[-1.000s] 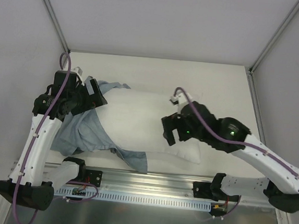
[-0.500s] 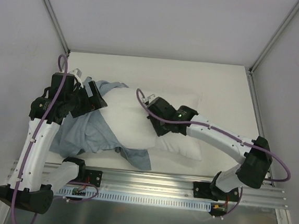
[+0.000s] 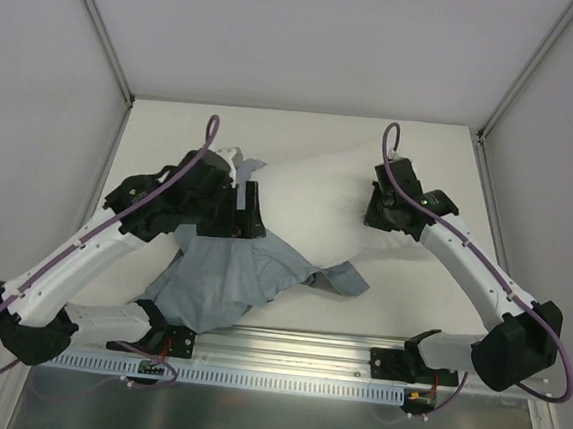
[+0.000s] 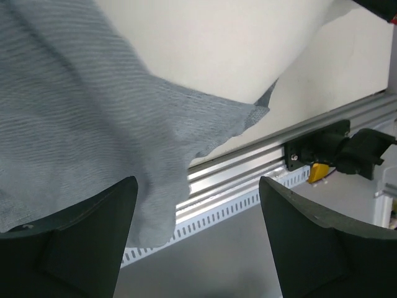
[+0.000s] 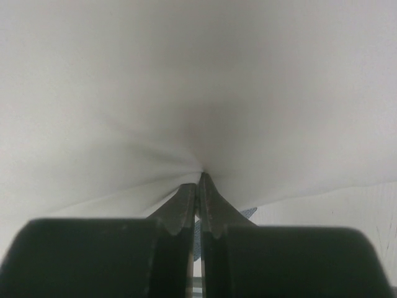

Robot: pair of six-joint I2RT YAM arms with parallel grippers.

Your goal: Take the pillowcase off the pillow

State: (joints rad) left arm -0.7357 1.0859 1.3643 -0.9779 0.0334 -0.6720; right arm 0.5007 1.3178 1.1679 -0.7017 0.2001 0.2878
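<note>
The white pillow (image 3: 313, 202) is raised off the table, tilted, with its middle pinched in my right gripper (image 3: 375, 214). In the right wrist view that gripper (image 5: 200, 180) is shut on a fold of the pillow (image 5: 198, 81). The grey pillowcase (image 3: 231, 280) hangs limp from the pillow's left end and spreads toward the front edge. My left gripper (image 3: 247, 206) sits at the pillow's left end, above the cloth. In the left wrist view it (image 4: 197, 186) is open, jaws wide apart, and the pillowcase (image 4: 80, 124) drapes past the left finger below the pillow (image 4: 217, 43).
An aluminium rail (image 3: 285, 350) runs along the table's near edge, also seen as the rail (image 4: 248, 167) under the left gripper. The pale table (image 3: 423, 146) is walled by white panels at the back and sides.
My right gripper shut on the pillow's middle, raised it and pulled it right. The left arm swung right to the pillow's left end. The pillowcase was dragged to the right with the pillow.
</note>
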